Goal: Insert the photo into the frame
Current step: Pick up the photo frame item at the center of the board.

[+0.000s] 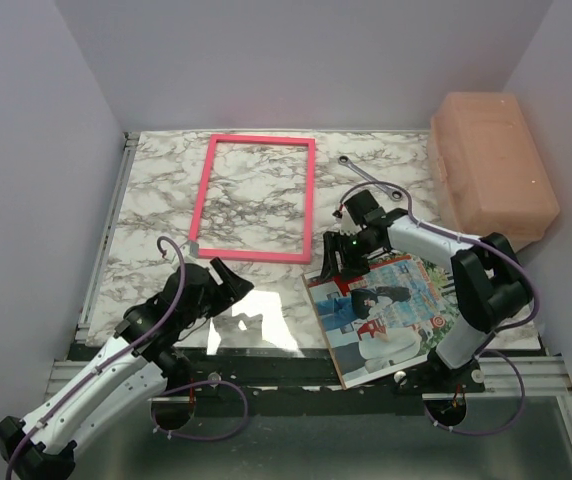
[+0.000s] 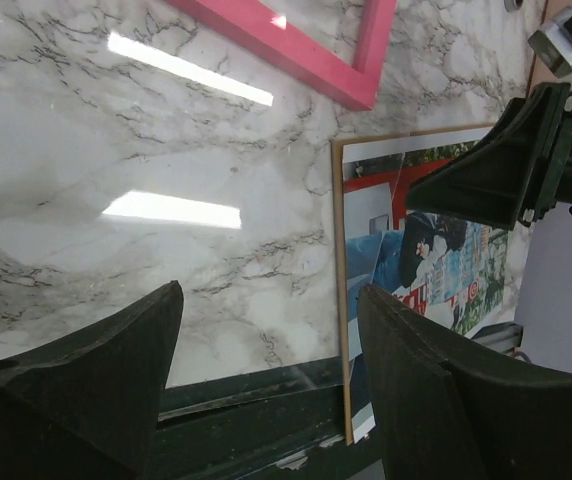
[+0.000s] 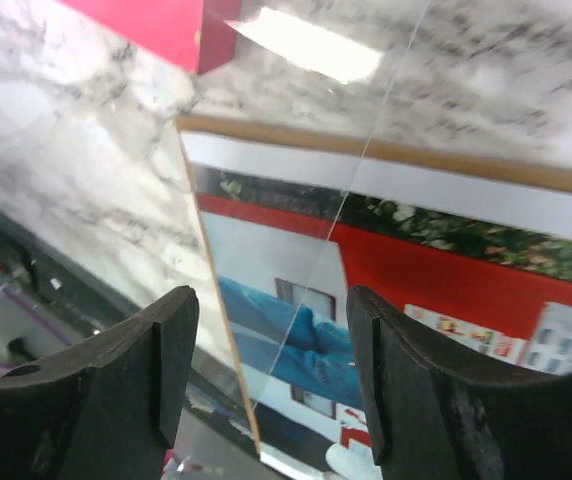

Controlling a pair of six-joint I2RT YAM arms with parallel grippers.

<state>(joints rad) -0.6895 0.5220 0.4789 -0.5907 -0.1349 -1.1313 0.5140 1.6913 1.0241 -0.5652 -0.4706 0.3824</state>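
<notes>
two grippers stand with jaws apart, holding nothing: the right gripper (image 1: pixel 338 265) hovers over the far left corner of the photo (image 1: pixel 391 310), and the left gripper (image 1: pixel 228 278) is well apart to its left. the photo lies picture side up at the table's (image 1: pixel 156 200) near right. the frame (image 1: pixel 261 138) lies flat, pink face up, just beyond that corner, not touching it.

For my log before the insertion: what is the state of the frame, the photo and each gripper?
frame: lies flat on the table, empty.
photo: face up, outside the frame.
left gripper: open, holds nothing.
right gripper: open, over the photo.
</notes>
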